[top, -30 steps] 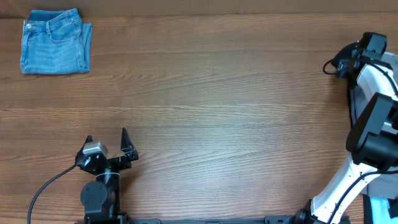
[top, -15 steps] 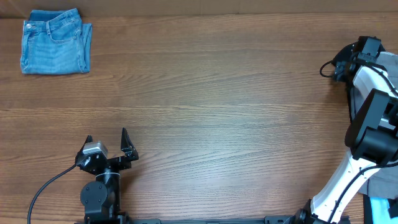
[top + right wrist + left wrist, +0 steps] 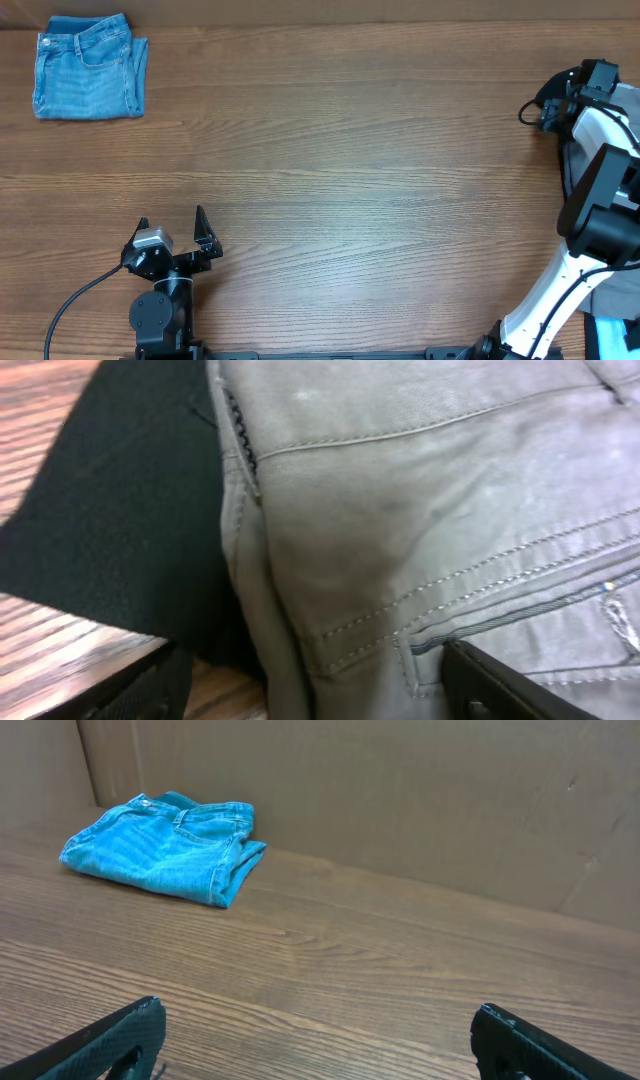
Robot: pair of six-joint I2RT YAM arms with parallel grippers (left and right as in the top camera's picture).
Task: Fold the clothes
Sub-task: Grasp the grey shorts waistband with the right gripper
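Note:
Grey shorts (image 3: 420,510) with stitched pocket and waistband seams fill the right wrist view; in the overhead view only a strip (image 3: 628,100) shows at the table's far right edge. My right gripper (image 3: 320,695) is open, its jaws straddling a fold of the shorts; in the overhead view it (image 3: 592,78) is at the right edge. My left gripper (image 3: 171,220) is open and empty near the front left; it also shows in the left wrist view (image 3: 318,1020), high above bare wood.
Folded blue jeans (image 3: 88,67) lie in the back left corner, also in the left wrist view (image 3: 165,845). A black cloth (image 3: 120,510) lies beside and under the shorts. A cardboard wall (image 3: 400,790) backs the wooden table (image 3: 350,170).
My right wrist has shifted only slightly at the right edge. The left arm and the jeans have not moved.

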